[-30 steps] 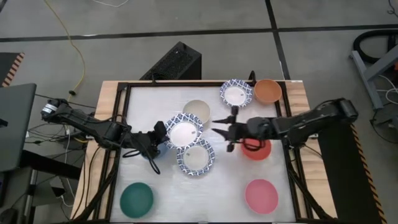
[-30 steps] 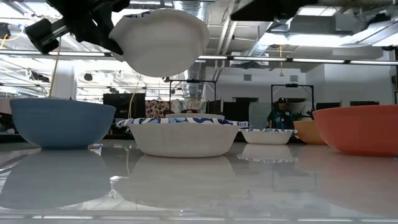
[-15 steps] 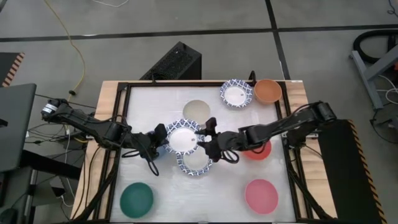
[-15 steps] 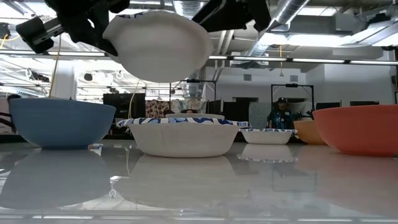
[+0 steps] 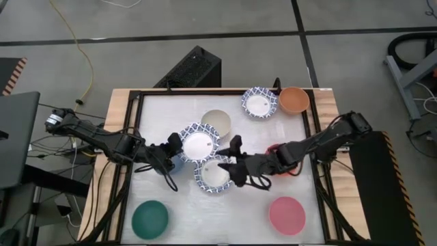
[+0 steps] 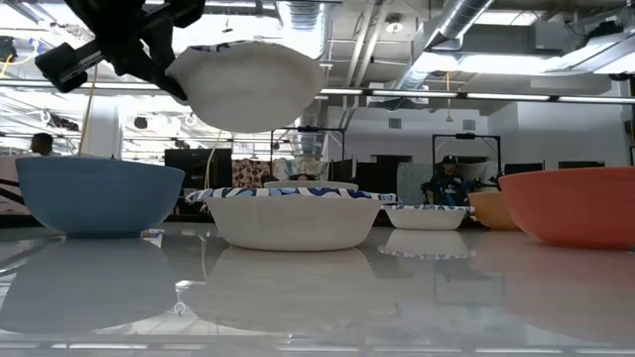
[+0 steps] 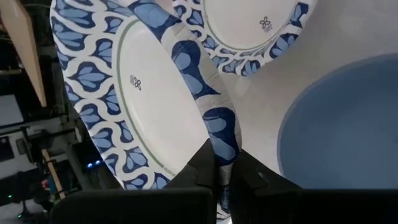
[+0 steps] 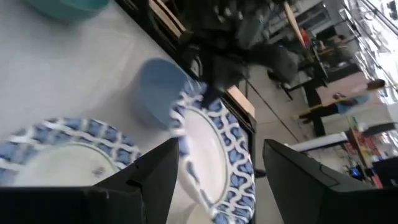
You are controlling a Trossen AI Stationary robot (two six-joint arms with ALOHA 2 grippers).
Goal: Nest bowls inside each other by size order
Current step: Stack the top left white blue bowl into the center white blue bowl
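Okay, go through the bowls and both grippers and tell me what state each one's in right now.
Left gripper: shut on held patterned bowl's rim.
Held patterned bowl: lifted off the table, tilted.
Right gripper: open, empty, beside held bowl.
Middle patterned bowl: on table, empty.
Back patterned bowl: on table, empty.
Cream bowl: on table, partly covered.
Orange, green, pink bowls: on table, empty.

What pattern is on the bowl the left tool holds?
Blue-and-white leaf pattern around the held bowl's rim; clearest in the left wrist view.
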